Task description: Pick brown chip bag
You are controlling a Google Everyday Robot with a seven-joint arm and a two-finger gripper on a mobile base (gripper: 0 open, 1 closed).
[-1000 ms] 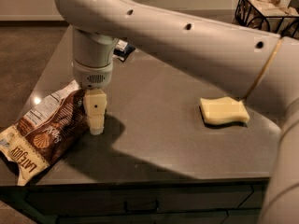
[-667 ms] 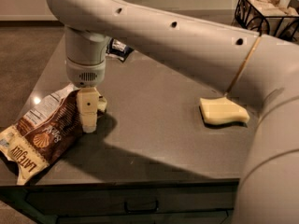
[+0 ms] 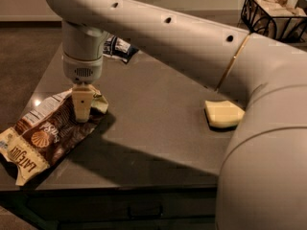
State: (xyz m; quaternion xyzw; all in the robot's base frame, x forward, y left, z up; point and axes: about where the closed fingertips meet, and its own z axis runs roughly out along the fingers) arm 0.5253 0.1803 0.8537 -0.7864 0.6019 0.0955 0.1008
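Note:
The brown chip bag [image 3: 45, 133] lies flat at the table's front left corner, wrinkly dark brown with cream edges, an orange shell logo and "LATE JULY" lettering. Its lower end hangs slightly over the table edge. My gripper [image 3: 82, 110] points straight down from the big white arm, and its cream tip is over the bag's upper right end, at or just above the foil. Only one cream finger face shows.
A small blue-and-white bag [image 3: 117, 47] lies at the back of the grey table [image 3: 158, 109], partly behind my wrist. A yellow sponge [image 3: 223, 114] sits at the right. A black wire basket [image 3: 273, 13] stands at the far right.
My gripper has moved left, from beside the bag's right edge to over the bag's upper right end. The bag has shifted slightly toward the back.

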